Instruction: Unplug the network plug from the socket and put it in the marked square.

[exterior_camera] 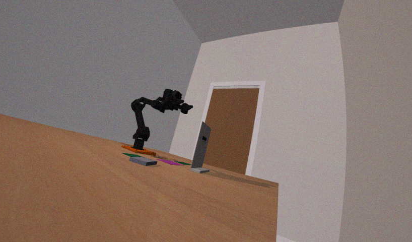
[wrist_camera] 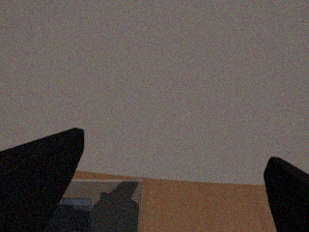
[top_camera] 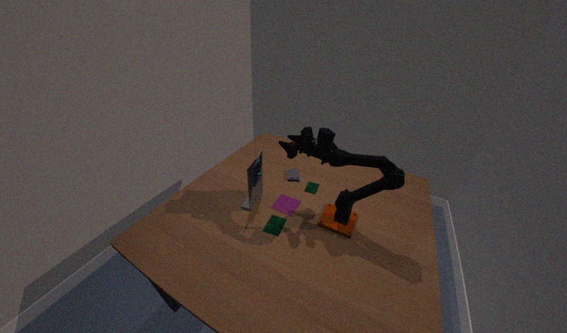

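Note:
The grey upright panel (top_camera: 253, 185) (exterior_camera: 201, 149) stands on the table (top_camera: 278, 268), left of the arm. My gripper (top_camera: 285, 141) (exterior_camera: 190, 107) (wrist_camera: 177, 154) is open and empty. It hangs in the air above and to the right of the panel, well above the plug, touching nothing. A magenta square (top_camera: 285, 205) (exterior_camera: 170, 162) lies flat on the table between the panel and the arm's base.
Two green squares (top_camera: 311, 187) (top_camera: 274, 225) lie on the table on either side of the magenta one. A low grey block (top_camera: 293, 175) (exterior_camera: 143, 161) lies below the gripper. The arm's orange base plate (top_camera: 337, 223) (exterior_camera: 139, 149) sits to the right.

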You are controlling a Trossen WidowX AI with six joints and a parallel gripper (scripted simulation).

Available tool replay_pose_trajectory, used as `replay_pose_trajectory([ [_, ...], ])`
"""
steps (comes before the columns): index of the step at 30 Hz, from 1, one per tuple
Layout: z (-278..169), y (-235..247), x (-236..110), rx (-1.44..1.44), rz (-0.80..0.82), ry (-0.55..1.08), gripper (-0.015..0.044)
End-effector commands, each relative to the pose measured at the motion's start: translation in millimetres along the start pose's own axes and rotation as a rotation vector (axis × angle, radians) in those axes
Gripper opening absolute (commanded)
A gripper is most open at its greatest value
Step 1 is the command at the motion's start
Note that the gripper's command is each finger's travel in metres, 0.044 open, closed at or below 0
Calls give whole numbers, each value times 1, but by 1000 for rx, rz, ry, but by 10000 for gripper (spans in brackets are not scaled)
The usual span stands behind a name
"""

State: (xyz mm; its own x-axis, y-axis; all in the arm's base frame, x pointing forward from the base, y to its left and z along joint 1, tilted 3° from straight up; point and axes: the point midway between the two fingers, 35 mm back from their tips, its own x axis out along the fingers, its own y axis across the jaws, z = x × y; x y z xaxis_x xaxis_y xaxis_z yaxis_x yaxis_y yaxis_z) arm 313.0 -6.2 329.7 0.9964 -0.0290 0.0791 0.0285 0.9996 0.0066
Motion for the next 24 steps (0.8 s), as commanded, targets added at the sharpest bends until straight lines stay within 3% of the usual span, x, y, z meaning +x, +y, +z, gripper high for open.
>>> replay_pose_trajectory([
  [1, -1, 0, 0, 6, 2, 0, 374],
  [9, -31, 9, 2, 261, 79, 26, 164],
  [24, -93, 26, -9, 786, 214, 143, 156],
])
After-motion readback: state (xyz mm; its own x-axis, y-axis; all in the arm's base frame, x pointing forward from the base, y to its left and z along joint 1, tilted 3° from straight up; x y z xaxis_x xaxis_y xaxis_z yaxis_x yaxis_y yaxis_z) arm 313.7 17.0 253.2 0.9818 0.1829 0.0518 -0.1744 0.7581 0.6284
